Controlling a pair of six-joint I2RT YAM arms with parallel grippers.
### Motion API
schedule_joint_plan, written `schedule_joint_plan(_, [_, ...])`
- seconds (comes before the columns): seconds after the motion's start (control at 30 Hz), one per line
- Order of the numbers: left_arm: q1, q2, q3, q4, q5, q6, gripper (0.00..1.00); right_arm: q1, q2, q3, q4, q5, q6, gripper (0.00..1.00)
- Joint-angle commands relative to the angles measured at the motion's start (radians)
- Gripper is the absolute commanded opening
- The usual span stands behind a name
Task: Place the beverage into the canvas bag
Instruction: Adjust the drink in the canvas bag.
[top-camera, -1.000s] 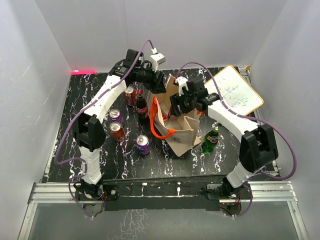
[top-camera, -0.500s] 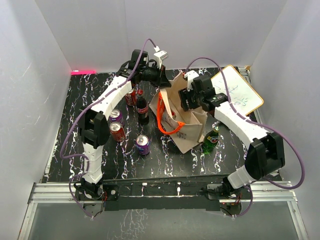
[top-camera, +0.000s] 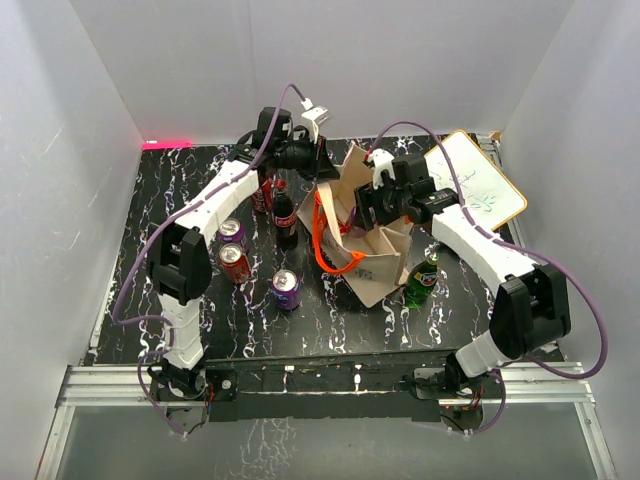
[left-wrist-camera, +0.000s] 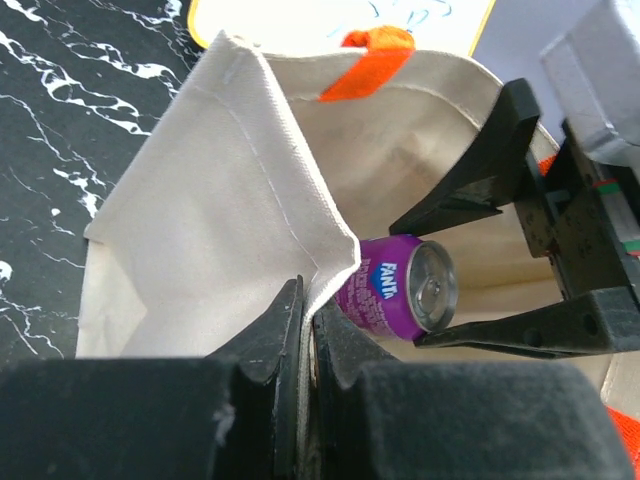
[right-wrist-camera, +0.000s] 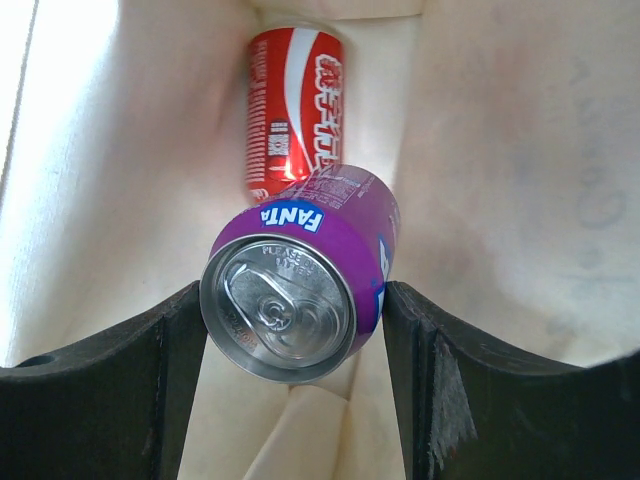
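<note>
The beige canvas bag (top-camera: 372, 262) with orange handles (top-camera: 322, 240) stands mid-table, its mouth facing up. My left gripper (top-camera: 325, 166) (left-wrist-camera: 308, 300) is shut on the bag's rim (left-wrist-camera: 300, 215), with the cloth pinched between its fingers. My right gripper (top-camera: 366, 207) (right-wrist-camera: 295, 320) is shut on the beverage, a purple Fanta can (right-wrist-camera: 300, 280) (left-wrist-camera: 402, 293). It holds the can on its side within the bag's mouth. A red cola can (right-wrist-camera: 295, 110) lies at the bottom of the bag (right-wrist-camera: 500, 150).
To the left of the bag stand a cola bottle (top-camera: 284, 213), two red cans (top-camera: 261, 190) (top-camera: 235, 263) and two purple cans (top-camera: 232, 232) (top-camera: 286, 288). A green bottle (top-camera: 422, 280) stands right of the bag. A whiteboard (top-camera: 475, 185) lies at the back right.
My left gripper has shut on the bag's rim. My right gripper, with the can in it, has shifted slightly over the bag.
</note>
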Motion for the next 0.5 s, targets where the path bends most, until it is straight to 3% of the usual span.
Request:
schedule_joint_plan(0.0, [0.018, -0.106, -0.052, 0.070, 0.121, -0.015, 0.00, 0.016, 0.021, 0.028, 0.130, -0.106, 0.024, 0.08])
schedule_joint_plan(0.27, [0.064, -0.111, -0.085, 0.103, 0.229, -0.006, 0.00, 0.044, 0.119, 0.069, 0.127, 0.084, 0.025, 0.08])
schedule_joint_plan(0.47, [0.078, -0.136, -0.115, 0.080, 0.248, 0.033, 0.00, 0.036, 0.068, 0.047, 0.134, 0.292, 0.005, 0.08])
